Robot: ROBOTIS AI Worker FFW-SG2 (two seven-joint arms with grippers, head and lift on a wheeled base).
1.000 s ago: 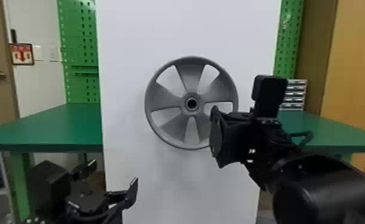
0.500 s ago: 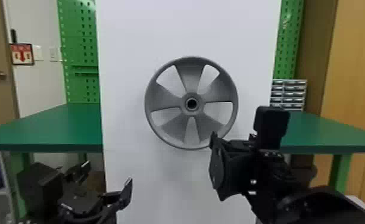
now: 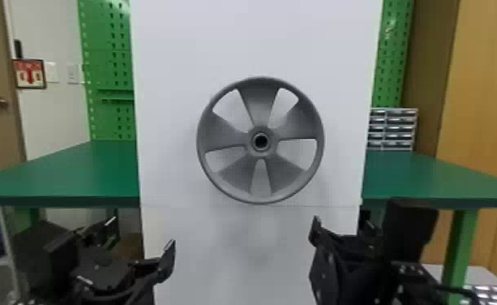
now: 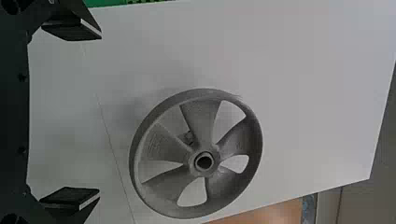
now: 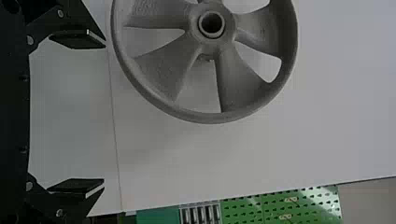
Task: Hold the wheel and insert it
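And there was the wheel point(image 3: 261, 152), grey and five-spoked, standing upright before the white panel point(image 3: 170, 101), right in the middle of things! Its round hub point(image 3: 251, 142) faced the near side, dark hole at the centre, and its bottom rim sat just by the thin seam point(image 3: 300, 205) running across the panel.

Down at the near left was the left gripper point(image 3: 140, 242), its two black fingers point(image 4: 70, 30) spread wide. The wheel lay beyond their tips, up and to the right, well clear of both, with open space between the pads.

Over at the near right, the right gripper point(image 3: 341, 227) matched it, fingers point(image 5: 77, 186) well apart too. From there the wheel was up and to the left, past the fingertips and lined up more with the left-hand finger than with the gap. So the wheel stood above and between the pair, touching neither!

Behind all this, a green table point(image 3: 77, 174) showed on both sides of the panel, with green pegboard point(image 3: 111, 73) rising at left and right. On the far right stood a small drawer unit point(image 3: 393, 129), and beside it a wooden cabinet point(image 3: 482, 61).
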